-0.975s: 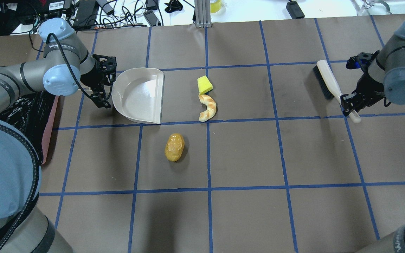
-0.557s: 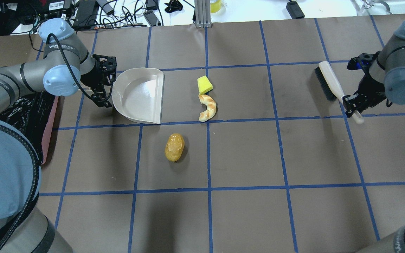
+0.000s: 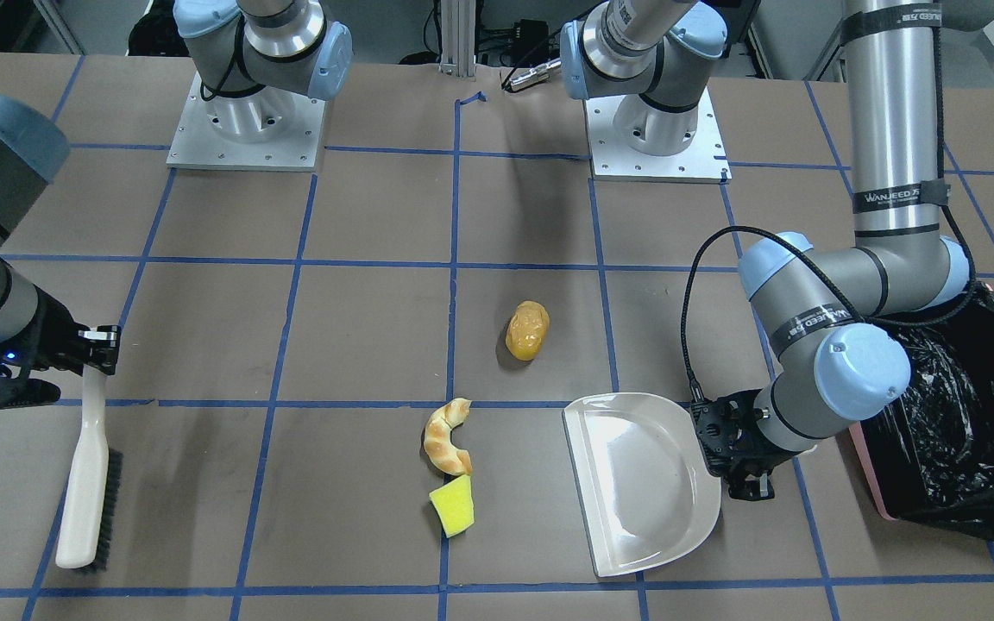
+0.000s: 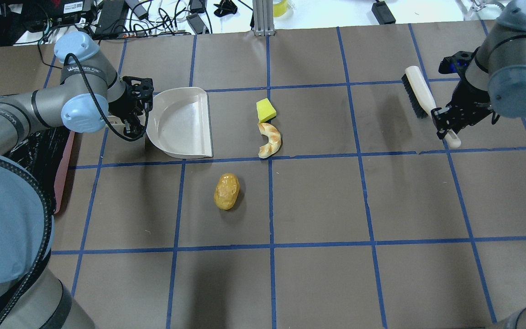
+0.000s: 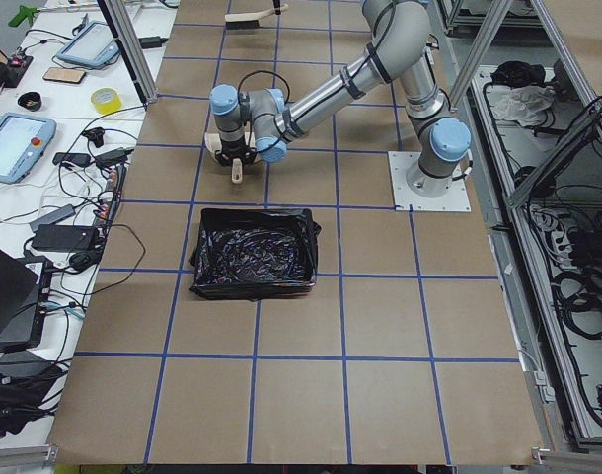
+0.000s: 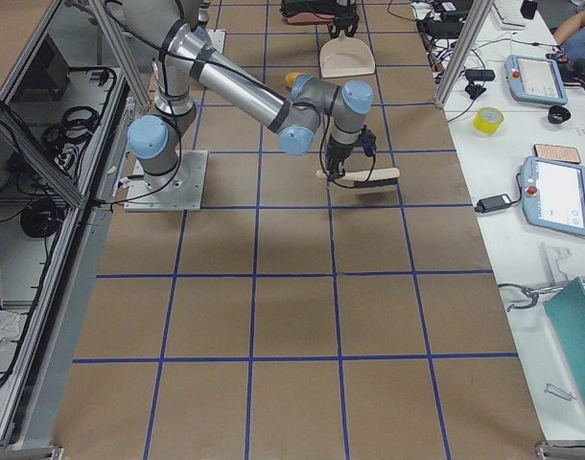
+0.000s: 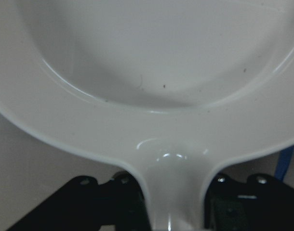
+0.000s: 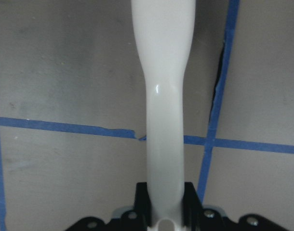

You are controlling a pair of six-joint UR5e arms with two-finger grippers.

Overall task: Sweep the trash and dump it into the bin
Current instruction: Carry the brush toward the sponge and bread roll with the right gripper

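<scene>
Gripping dustpan [image 4: 185,123] with left hand [image 4: 140,119], brush [image 4: 416,93] with right hand [image 4: 445,128]

sponge wedge [image 4: 265,110] lay just behind croissant piece [image 4: 270,139], mid-table | potato piece [image 4: 227,191] sat nearer the robot, apart | dustpan [image 4: 181,123] lay to their left | bin [image 4: 64,164] stood farther left | brush [image 4: 418,98] well apart, right

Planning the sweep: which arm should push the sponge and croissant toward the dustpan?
Right, likely. The right gripper clamps the brush handle, and the sponge and croissant lie between brush and dustpan. The left gripper is occupied holding the dustpan's handle.
</scene>
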